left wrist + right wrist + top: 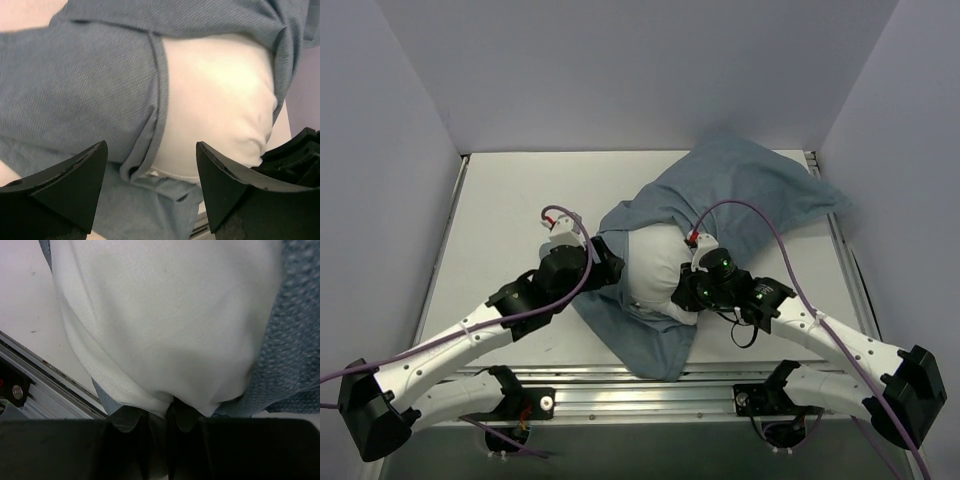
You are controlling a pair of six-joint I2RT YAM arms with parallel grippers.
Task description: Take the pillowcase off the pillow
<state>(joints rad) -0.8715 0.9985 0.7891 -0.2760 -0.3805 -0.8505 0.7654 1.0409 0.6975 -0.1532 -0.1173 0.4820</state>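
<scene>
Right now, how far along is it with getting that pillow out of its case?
Partly done: one end of the pillow shows bare. In hand: right fingers pinch it, left fingers gape at the pillowcase hem. To do: slide out the covered rest.

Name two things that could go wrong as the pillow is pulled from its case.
1. The right hand pinches only a small fold of the pillow; the fabric may slip out.
2. The left hand is open near the pillowcase hem, gripping nothing, so it could drag with the pillow.
</scene>
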